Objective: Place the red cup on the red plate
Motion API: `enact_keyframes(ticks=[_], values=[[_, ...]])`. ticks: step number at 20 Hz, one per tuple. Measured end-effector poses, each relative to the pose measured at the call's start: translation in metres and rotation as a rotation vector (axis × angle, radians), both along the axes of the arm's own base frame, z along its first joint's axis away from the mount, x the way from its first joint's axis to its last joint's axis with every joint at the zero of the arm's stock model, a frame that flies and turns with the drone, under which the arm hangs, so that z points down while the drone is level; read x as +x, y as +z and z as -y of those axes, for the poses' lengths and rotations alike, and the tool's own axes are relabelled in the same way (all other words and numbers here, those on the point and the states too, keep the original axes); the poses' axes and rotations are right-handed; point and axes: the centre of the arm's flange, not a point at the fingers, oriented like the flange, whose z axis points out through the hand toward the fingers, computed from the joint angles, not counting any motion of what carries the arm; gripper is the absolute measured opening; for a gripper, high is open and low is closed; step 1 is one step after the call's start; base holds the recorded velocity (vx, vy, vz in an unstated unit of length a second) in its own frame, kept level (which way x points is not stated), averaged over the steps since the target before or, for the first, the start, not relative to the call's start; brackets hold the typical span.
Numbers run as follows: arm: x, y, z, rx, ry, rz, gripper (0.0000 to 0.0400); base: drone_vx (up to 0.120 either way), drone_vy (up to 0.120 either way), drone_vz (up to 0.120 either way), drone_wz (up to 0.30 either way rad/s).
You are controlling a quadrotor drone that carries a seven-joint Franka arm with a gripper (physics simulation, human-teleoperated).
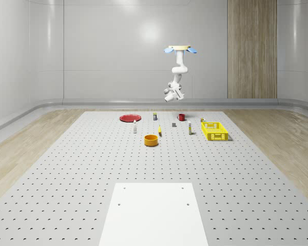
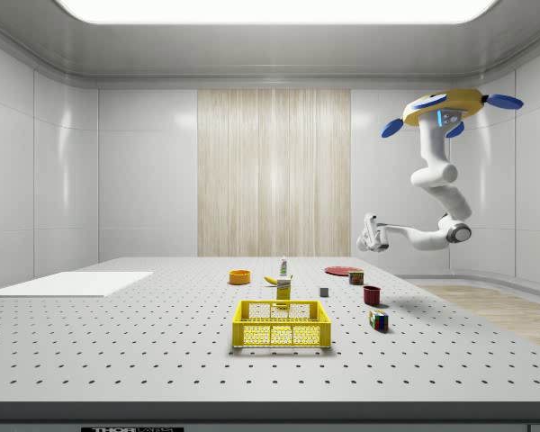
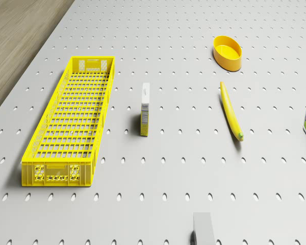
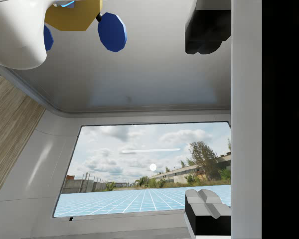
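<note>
- We hover high above the far end of the surface [image 1: 66,169], the drone [image 1: 180,49] in mid-air and not resting on anything.
- Our tool [image 2: 372,233] hangs well above the things with its fingers [image 4: 208,209] spread apart and nothing between them; in the wrist view it points at the wall window, not downward.
- The cup [image 1: 181,117] stands upright on the surface almost under our tool, just beside a small cube [image 2: 377,319] in the side view.
- The plate [image 1: 129,118] lies flat, well apart from the cup toward the whole-scene view's left.
- We judge the approach is the step in hand: swing the wrist down first, so the cup comes into its camera.
- Then descend straight over the cup and close on its wall away from the handle, keeping clear of the carton [image 1: 155,116] and crate [image 1: 215,131] nearby.
</note>
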Motion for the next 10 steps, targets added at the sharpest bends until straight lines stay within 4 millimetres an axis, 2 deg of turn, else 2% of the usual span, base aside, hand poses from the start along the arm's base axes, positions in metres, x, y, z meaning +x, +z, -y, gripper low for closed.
enact_keyframes(ticks=[3,6,10], values=[[0.002,-0.050,-0.004,-0.513,-0.019,0.000,0.0400,0.000,0.000,-0.120,0.000],[0.003,-0.093,0.015,-0.994,-0.037,0.000,0.0400,0.000,0.000,-0.120,0.000],[0.004,-0.122,0.049,-1.440,-0.051,-0.001,0.0400,0.000,0.000,-0.120,0.000]])
